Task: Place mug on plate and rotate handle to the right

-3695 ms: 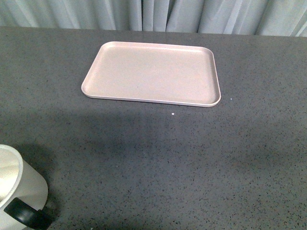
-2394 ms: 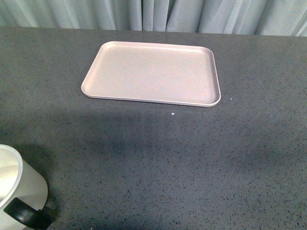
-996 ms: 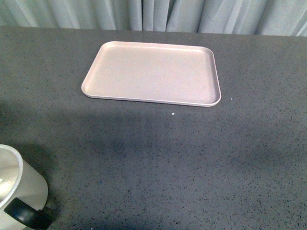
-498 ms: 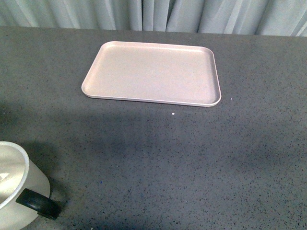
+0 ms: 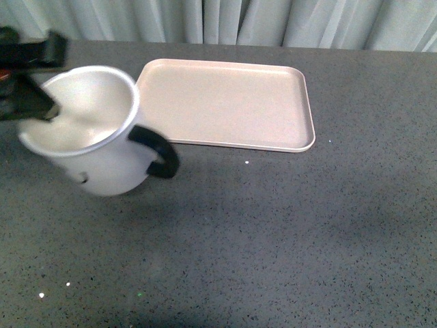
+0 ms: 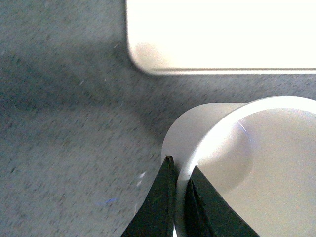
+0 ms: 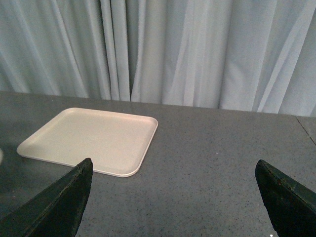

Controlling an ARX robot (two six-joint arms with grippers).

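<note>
Left gripper point(image 5: 39, 102) is clamped on the mug point(image 5: 95, 147): one finger inside the rim, one outside, pinching the white wall on the side away from the handle point(image 5: 157, 152). In the left wrist view the two dark fingers point(image 6: 158, 202) show it plainly, with the gripper point(image 6: 180, 165) closed tight on the rim and the mug point(image 6: 256, 163) open-mouthed beside them.

The mug hangs tilted, its mouth tipped toward the front camera and the pale inside showing. It looks clear of the grey table point(image 5: 273, 239). The black loop handle points to the right and a little toward the camera. A small black mark shows low on the mug's side, too little to read.

The plate point(image 5: 232, 102) lies flat on the table, bare. The mug sits at its near left corner; from the wrist the plate point(image 6: 222, 34) is close by but the mug is not over it.

On the other side, the right gripper point(image 7: 173, 197) is spread wide, fingers far apart, holding nothing. Its camera looks across the table point(image 7: 222, 163) at the plate point(image 7: 89, 140), with pale curtains point(image 7: 173, 49) behind.
</note>
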